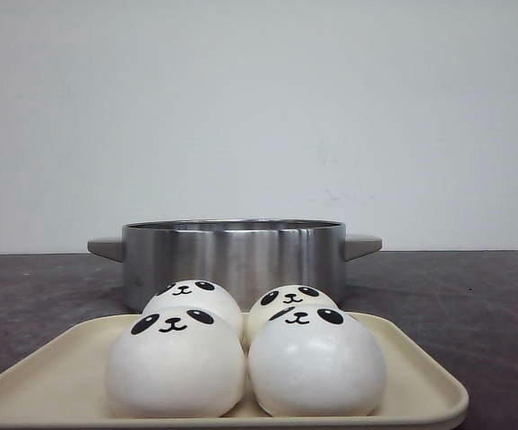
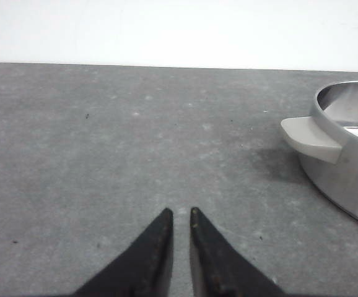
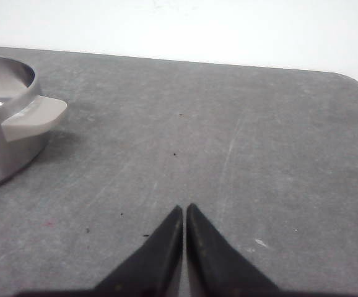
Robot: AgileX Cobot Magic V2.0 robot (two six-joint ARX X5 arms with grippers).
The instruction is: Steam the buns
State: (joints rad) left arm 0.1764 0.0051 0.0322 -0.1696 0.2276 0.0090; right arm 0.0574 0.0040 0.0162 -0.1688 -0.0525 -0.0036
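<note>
Four white panda-faced buns (image 1: 241, 345), clustered upright on cream tray (image 1: 420, 376)

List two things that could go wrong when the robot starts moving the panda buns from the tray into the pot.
1. The four buns sit pressed together on the tray, so fingers reaching for one may nudge or squash its neighbour.
2. The pot stands right behind the tray with a tall wall; a bun carried too low could strike the rim and drop.
Both the left tool and right tool look shut and must open first.
</note>
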